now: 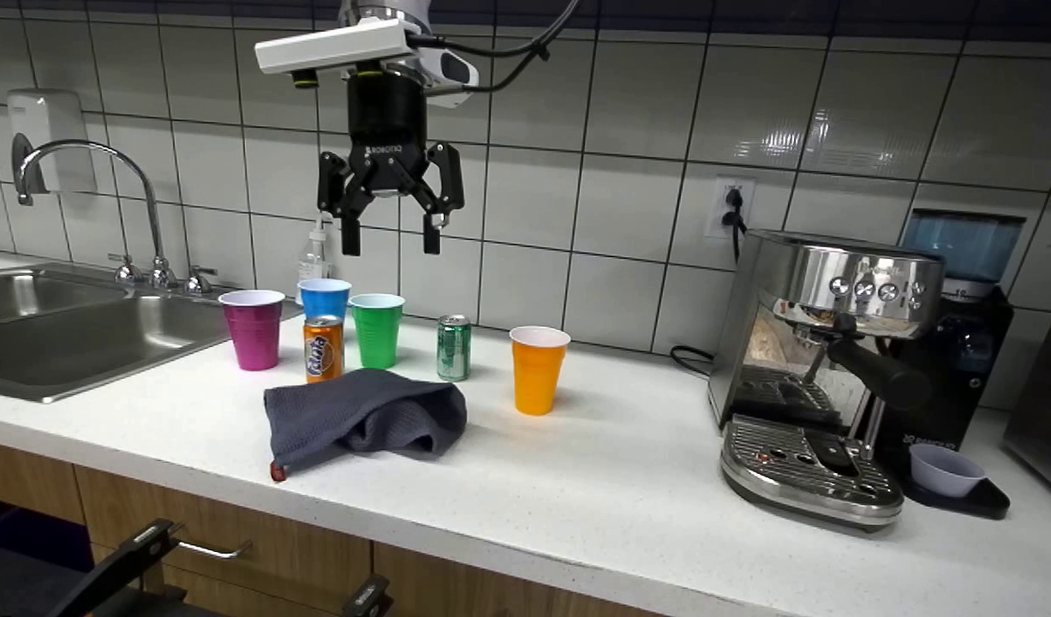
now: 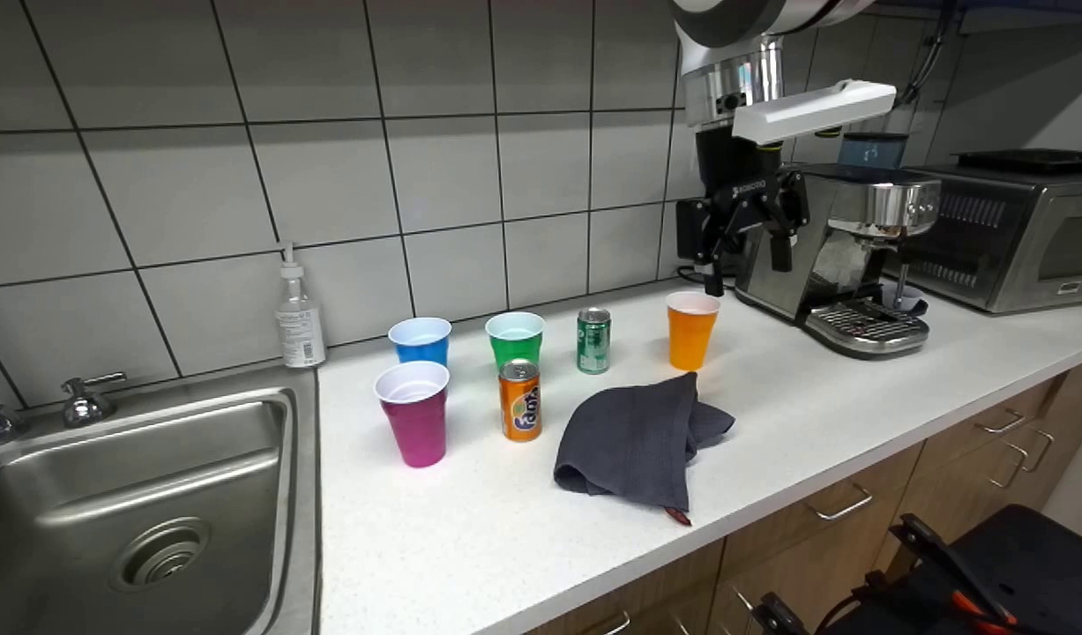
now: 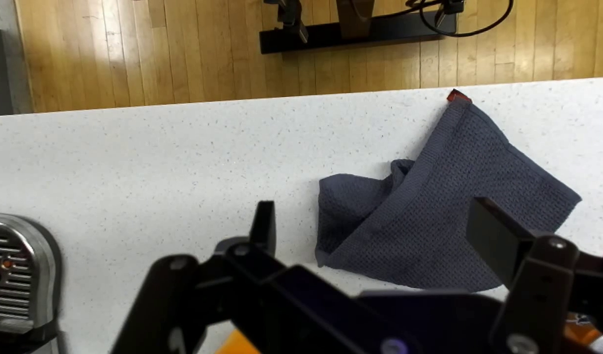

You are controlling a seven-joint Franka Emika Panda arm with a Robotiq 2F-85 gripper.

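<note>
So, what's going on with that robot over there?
The robot's gripper hangs open in the air above the white counter, holding nothing and touching nothing. A dark gray cloth lies rumpled on the counter, one corner close to the front edge. Farther back, a purple cup, blue cup, green cup, orange cup, orange can and green can all stand upright.

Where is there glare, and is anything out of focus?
In an exterior view, pale reflections sit on the wall tiles above the coffee machine; in both exterior views, the steel sink shows bright streaks; in the wrist view, the wooden floor shines, and the gripper looks soft while the dark cloth shows crisp weave.
</note>
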